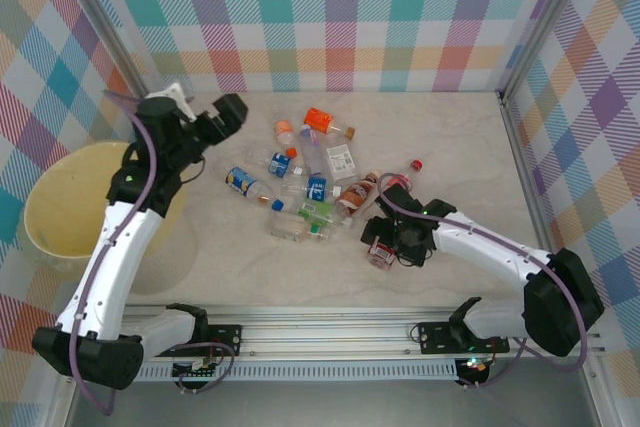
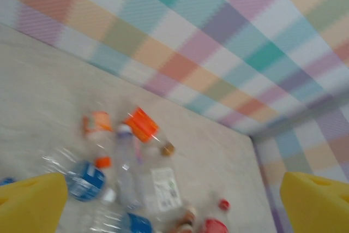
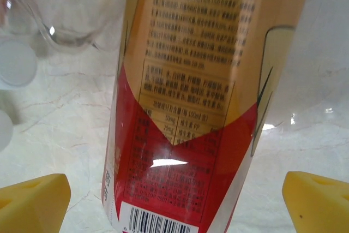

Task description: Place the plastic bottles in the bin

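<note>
Right hand [image 3: 174, 203], jaws wide either side of the red-labelled bottle [image 3: 185, 80] on the table [image 3: 71, 124], should close squarely across its middle so it cannot slip out.

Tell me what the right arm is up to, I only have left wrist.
Observer: The right gripper is down at the near right side of the pile, with a bottle with a red-and-tan label between its fingers.
Operator: Gripping it?
Observer: No. The yellow fingers are open, with a gap to the bottle on both sides.
Operator: Where's the bin?
Observer: The pale yellow bin is at the far left, with the left arm between it and the bottles.
</note>
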{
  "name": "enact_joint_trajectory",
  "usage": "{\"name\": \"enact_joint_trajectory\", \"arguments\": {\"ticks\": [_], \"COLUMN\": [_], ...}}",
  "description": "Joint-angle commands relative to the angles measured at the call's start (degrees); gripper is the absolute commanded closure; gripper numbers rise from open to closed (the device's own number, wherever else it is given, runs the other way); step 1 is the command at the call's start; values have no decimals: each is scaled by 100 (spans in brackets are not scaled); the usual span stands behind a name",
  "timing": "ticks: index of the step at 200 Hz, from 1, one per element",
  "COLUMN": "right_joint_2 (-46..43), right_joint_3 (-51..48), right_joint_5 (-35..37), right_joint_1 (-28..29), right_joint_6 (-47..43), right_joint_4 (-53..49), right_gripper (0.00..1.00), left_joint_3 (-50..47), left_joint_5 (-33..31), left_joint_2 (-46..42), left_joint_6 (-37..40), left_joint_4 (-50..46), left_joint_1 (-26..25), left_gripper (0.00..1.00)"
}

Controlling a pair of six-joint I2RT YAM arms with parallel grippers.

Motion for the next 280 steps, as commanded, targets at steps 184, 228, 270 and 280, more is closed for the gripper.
{"name": "enact_joint_trajectory", "arguments": {"ticks": [184,228,270,280], "right_joint_2": [-301,-1429,-1646,-1602], "right_joint_3": [-1204,-1453,-1208,-1147], "right_joint_5": [912,1294,709,344], "right_joint_1": [93,92,93,92], "right_joint_6": [51,-1290,-2785,-3103], "right_joint_4": [1845,2740,3703,4027], "right_gripper": [37,47,51,51], "left_joint_3": [-590,-424,-263,-224], "left_joint_5": [1587,1522,1398,1403], "left_joint_2": [131,632,1217,1324], "left_joint_6": [411,369,279,259], "left_joint_4": [1774,1626,1556,1524], "left_joint_1": [-947,-1059,-1306,-1375], "left_gripper": [0,0,0,0]}}
